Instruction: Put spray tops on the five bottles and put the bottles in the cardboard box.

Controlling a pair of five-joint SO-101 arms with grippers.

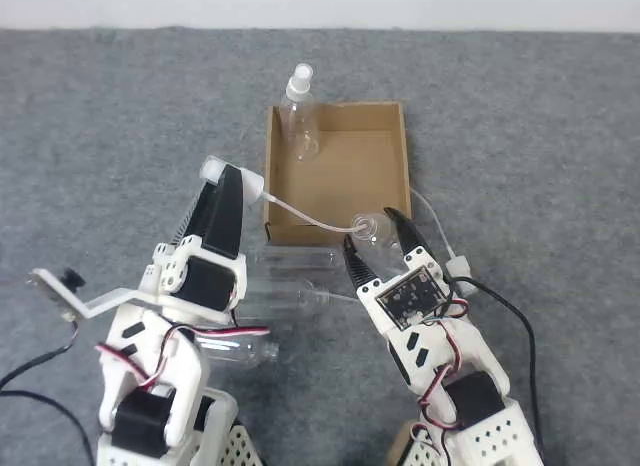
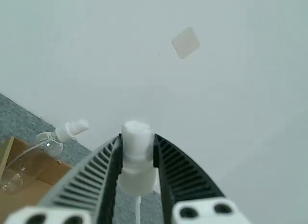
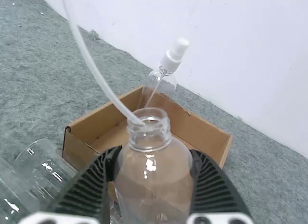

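Just behind the right gripper's (image 3: 154,159) fingers sits a small circuit board (image 1: 410,294); any print on it is too small to read. Those fingers are clamped on the sides of a clear bottle (image 3: 151,185), held upright so that its open mouth rises just above the fingertips. The end of a thin white tube (image 3: 86,60) rests at the inner rim of that mouth, and how far it goes in cannot be made out. The tube arcs back to a white spray top (image 2: 136,161), on which the left gripper (image 2: 137,137) has its fingers pressed from both sides (the top pokes out past the fingertips, and the tube hangs from its underside). Beside the right fingers, toward the left arm, loose bottles (image 1: 285,301) lie on their sides on the grey carpet (image 1: 520,136). Three can be told apart from above, though the left arm covers parts of them. Just beyond both sets of fingertips is the cardboard box (image 3: 202,128), open at the top. In its far corner on the left arm's side stands one capped bottle (image 3: 161,80), upright, its spray top on. A white wall (image 2: 240,89) rises behind it.
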